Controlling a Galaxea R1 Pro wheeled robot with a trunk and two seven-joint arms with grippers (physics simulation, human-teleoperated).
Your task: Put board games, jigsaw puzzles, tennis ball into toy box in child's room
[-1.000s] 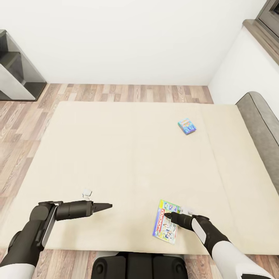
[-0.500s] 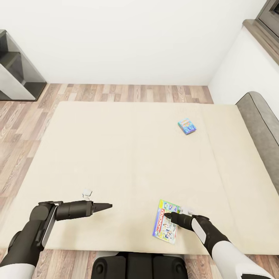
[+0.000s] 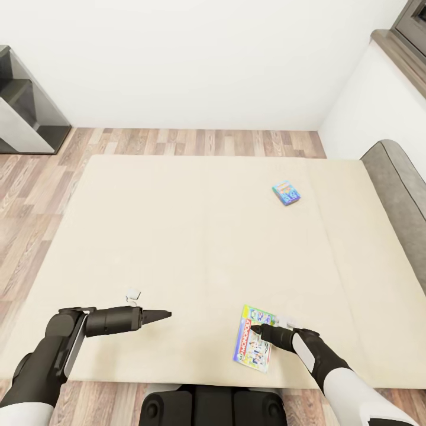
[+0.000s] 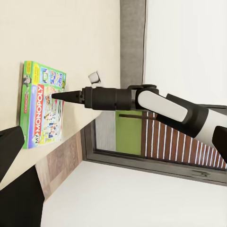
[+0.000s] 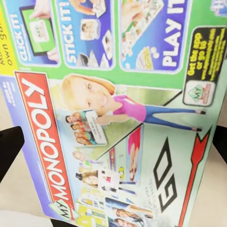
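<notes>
Right jaws seemingly spread above Monopoly box (image 3: 253,345).

Home bedroom, wide beige bed (image 3: 195,236), wood-plank floor (image 3: 177,142), white walls, Monopoly box (image 3: 253,346) lying on mattress

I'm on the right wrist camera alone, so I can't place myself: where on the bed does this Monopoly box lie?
Observer: The Monopoly box lies flat near the edge of the bed closest to the robot, under the right gripper.
Operator: Any other game there?
Observer: Yes, a small blue box lies farther across the mattress, apart from yours.
Operator: And the left arm?
Observer: The left gripper hovers over bare mattress, holding nothing.
</notes>
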